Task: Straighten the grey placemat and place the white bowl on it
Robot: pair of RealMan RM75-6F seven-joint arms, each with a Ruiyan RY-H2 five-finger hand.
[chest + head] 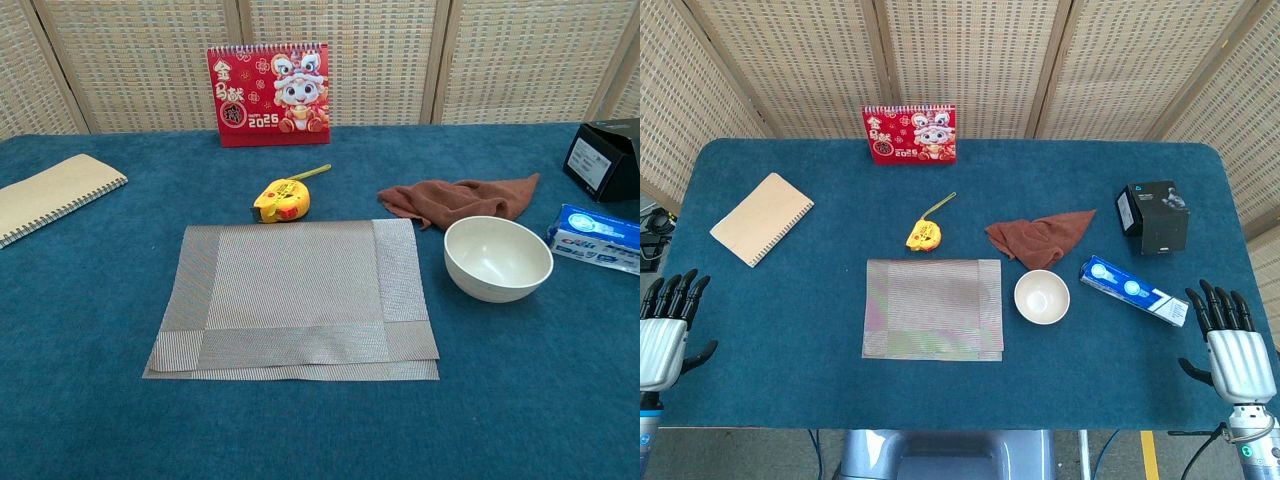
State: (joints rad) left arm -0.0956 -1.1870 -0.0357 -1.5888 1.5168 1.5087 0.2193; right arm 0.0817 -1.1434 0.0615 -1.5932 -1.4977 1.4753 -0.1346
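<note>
Left hand (662, 335) at near-left table edge, right hand (1237, 345) at near-right edge. Both with fingers extended and apart, holding nothing, well apart from mat and bowl. Seen in head view only; absent from chest view.

Mat (292, 298) in near-centre of table (780, 390). Folded over on itself: near edge shows 2 layers, lower layer peeking out along front. Edges roughly square to table. Woven, thin, looks light and floppy but with some body; likely to slide on cloth rather than lift cleanly. Best hold judged: pinch top layer at near corner or near edge, peel to unfold, then flatten with palm.

Bowl (498, 257) just right of mat, upright, empty, not touching it. Appears rigid, smooth, probably ceramic or melamine: slippery, breakable if dropped. Best hold judged: rim pinch, thumb inside, or wrap around wall from right side. Right hand nearer.

Beyond: tape measure (281, 199) just past mat's far edge, brown cloth (455, 196) behind bowl, blue box (598, 237) right of bowl, black box (1154, 215), notebook (761, 217) far left, calendar (268, 93) at far edge.
</note>
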